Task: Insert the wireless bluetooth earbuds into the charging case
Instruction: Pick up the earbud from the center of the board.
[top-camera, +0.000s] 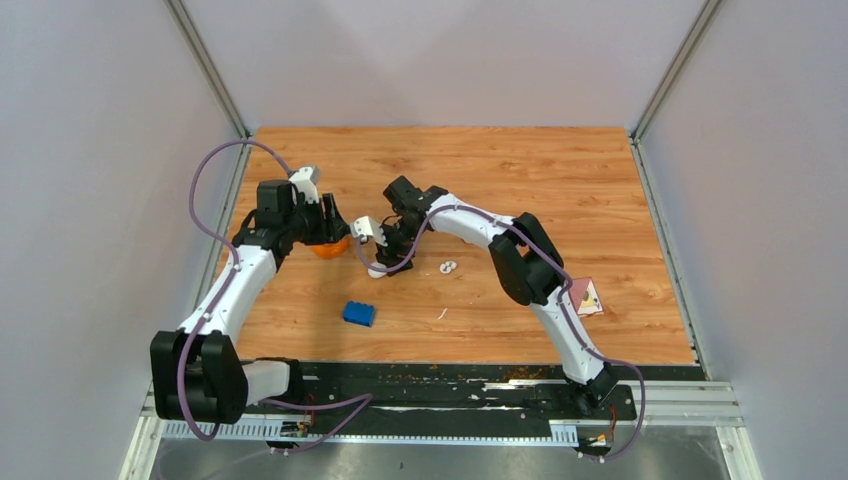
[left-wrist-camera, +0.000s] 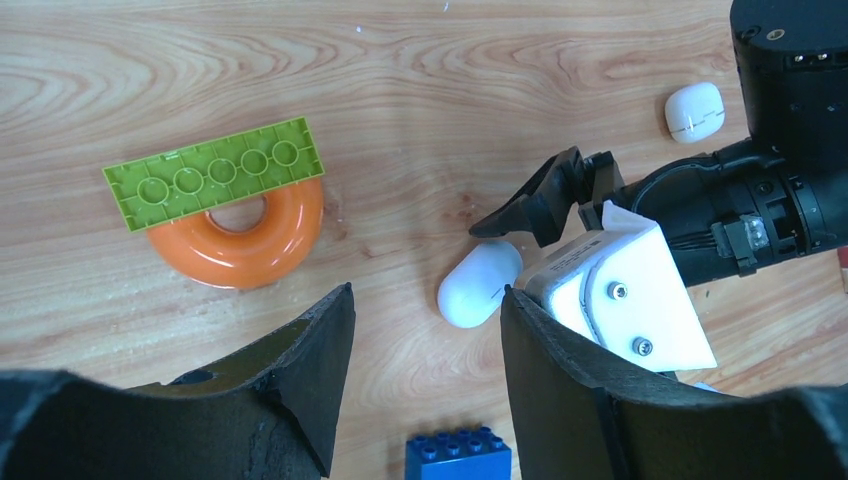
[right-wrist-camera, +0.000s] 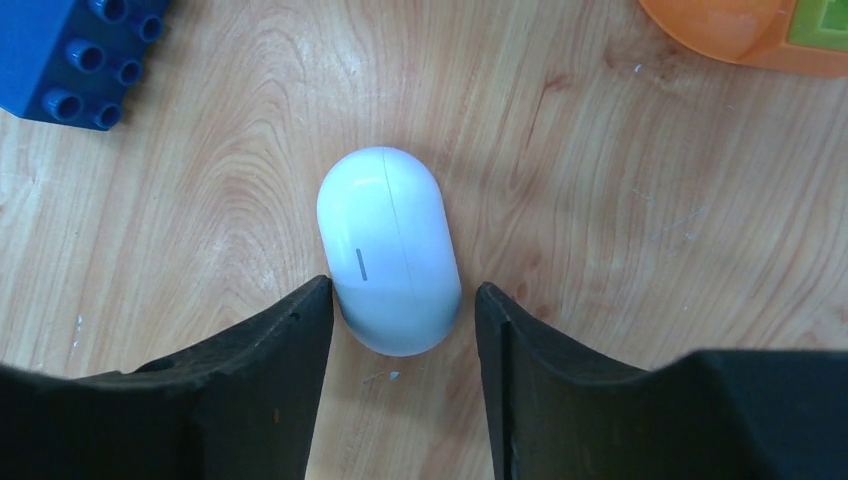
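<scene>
Your right tool straddles the charging case; the earbuds lie outside it.
The case is a smooth, glossy white capsule with a fine seam, flat on the wood-grain bench. The jaws stand half wide around its end, a sliver of wood showing at one side. The tiny white earbuds lie just right of it. Your left tool hangs half wide, holding nothing, near the orange ring.
</scene>
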